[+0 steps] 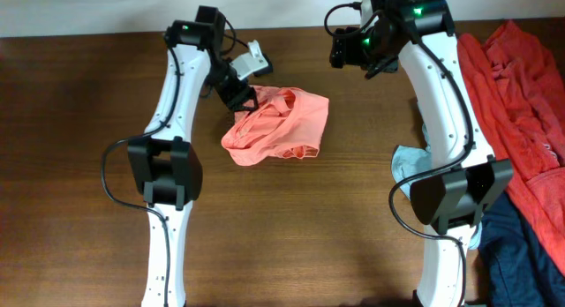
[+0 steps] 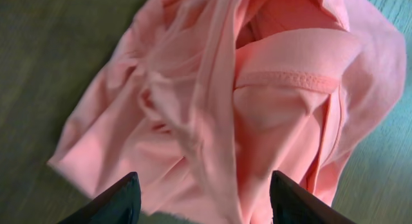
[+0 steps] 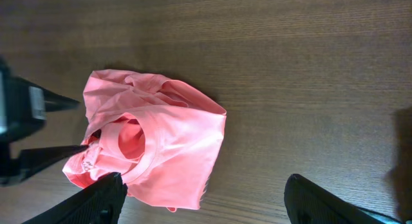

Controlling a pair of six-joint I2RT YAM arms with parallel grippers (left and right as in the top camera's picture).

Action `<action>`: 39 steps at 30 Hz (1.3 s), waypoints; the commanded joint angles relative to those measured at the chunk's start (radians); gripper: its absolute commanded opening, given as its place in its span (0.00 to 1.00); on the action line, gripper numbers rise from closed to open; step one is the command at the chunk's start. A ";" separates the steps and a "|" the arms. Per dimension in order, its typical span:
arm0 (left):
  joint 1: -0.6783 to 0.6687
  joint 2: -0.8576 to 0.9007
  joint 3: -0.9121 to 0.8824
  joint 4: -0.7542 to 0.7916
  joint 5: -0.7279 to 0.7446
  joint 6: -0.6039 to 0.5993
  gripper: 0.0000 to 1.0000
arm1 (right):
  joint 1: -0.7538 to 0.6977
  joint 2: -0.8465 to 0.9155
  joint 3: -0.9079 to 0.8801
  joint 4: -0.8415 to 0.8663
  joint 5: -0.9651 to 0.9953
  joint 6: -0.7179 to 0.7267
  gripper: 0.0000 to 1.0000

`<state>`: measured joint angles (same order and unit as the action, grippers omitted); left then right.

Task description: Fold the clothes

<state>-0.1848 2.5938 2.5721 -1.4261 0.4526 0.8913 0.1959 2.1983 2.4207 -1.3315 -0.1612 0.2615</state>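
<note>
Left gripper (image 2: 205, 185): fingers (image 2: 125, 195) spread, straddling the near edge of the pink shirt (image 2: 257, 108). Fabric sat between them, not pinched as far as the wrist view showed.

Overhead, the shirt was a crumpled heap on the table (image 1: 309, 245), upper middle. Its bulk lay at 4 o'clock from the left gripper, and the fingertips met its 10 o'clock corner.

Right gripper (image 1: 357, 51): also spread, holding nothing, hovering over bare wood. It was well apart from the shirt, which lay at roughly 7 to 8 o'clock from it. Its wrist view had the shirt's neck opening facing up and the left fingers either side of the shirt's 9 o'clock edge.

Farther out: pale blue cloth (image 1: 410, 161) by the right arm, red garment (image 1: 521, 95) at the table's 3 o'clock edge, navy garment (image 1: 521, 263) at 5 o'clock.
</note>
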 commanded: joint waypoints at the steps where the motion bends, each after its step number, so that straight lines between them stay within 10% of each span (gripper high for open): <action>1: -0.011 0.007 -0.041 0.010 0.003 0.024 0.62 | -0.001 -0.002 0.006 -0.001 0.017 0.001 0.84; 7: -0.011 0.007 -0.050 0.047 -0.016 0.019 0.17 | -0.001 -0.002 0.006 -0.001 0.017 0.001 0.84; 15: -0.009 -0.006 -0.029 0.043 -0.033 0.011 0.16 | -0.001 0.001 0.004 -0.001 0.017 -0.002 0.84; 19: -0.005 -0.032 0.016 0.043 -0.099 -0.038 0.01 | -0.001 0.002 0.003 -0.001 0.017 -0.002 0.84; 26: 0.048 -0.059 0.113 0.160 -0.285 -0.412 0.00 | -0.001 0.002 -0.026 -0.001 0.016 -0.021 0.84; 32: 0.056 -0.043 0.112 0.184 -0.342 -0.480 0.00 | 0.000 0.002 -0.051 0.002 0.016 -0.021 0.84; 35: 0.055 -0.024 0.112 0.168 -0.391 -0.480 0.04 | 0.000 0.002 -0.051 0.002 0.016 -0.021 0.84; 39: 0.055 -0.008 0.112 0.143 -0.454 -0.489 0.65 | 0.000 0.002 -0.051 0.002 0.016 -0.021 0.84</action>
<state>-0.1291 2.5862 2.6633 -1.2743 0.0795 0.4316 0.1959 2.1983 2.3764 -1.3312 -0.1577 0.2497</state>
